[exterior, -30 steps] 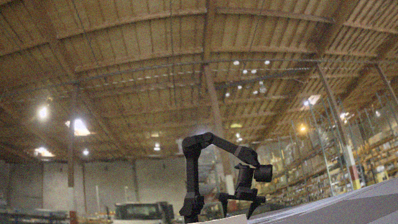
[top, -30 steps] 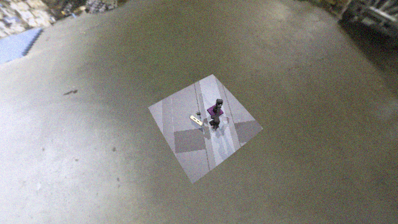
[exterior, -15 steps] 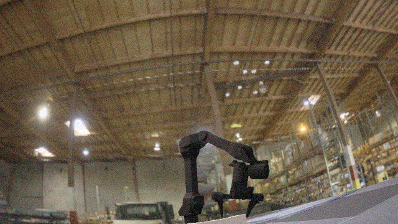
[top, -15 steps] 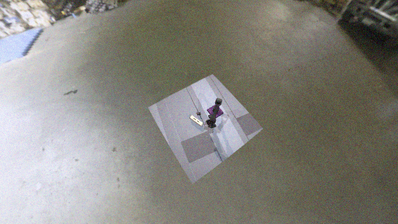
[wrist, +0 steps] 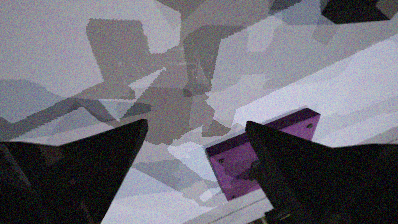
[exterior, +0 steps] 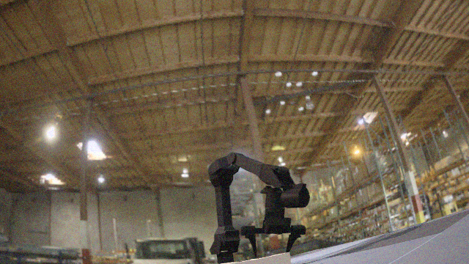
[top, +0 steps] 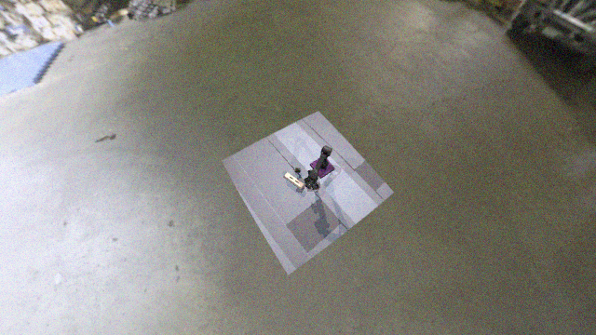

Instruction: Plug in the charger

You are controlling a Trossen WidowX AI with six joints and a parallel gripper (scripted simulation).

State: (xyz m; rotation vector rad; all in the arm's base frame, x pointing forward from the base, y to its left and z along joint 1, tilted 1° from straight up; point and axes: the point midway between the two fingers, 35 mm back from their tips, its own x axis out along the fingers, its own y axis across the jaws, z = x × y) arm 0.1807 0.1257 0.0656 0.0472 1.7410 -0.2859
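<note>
The cream power strip (top: 293, 180) lies on the table in the top view, with dark outlet marks on its top. A pale edge at the bottom of the exterior camera looks like part of it. The charger (top: 297, 170) shows as a small dark thing just behind the strip; its prongs are too small to make out. A dark block (wrist: 355, 11) at the wrist view's top right may be the charger. My gripper (top: 313, 185) (exterior: 272, 252) (wrist: 197, 124) is open and empty, pointing down, to the right of the strip in the top view. Its height above the table is hard to tell.
The purple base plate (top: 330, 167) (wrist: 235, 182) of the arm is behind the gripper in the top view and at lower right in the wrist view. The square grey table (top: 261, 163) ends in open edges. Arm shadows cross its surface.
</note>
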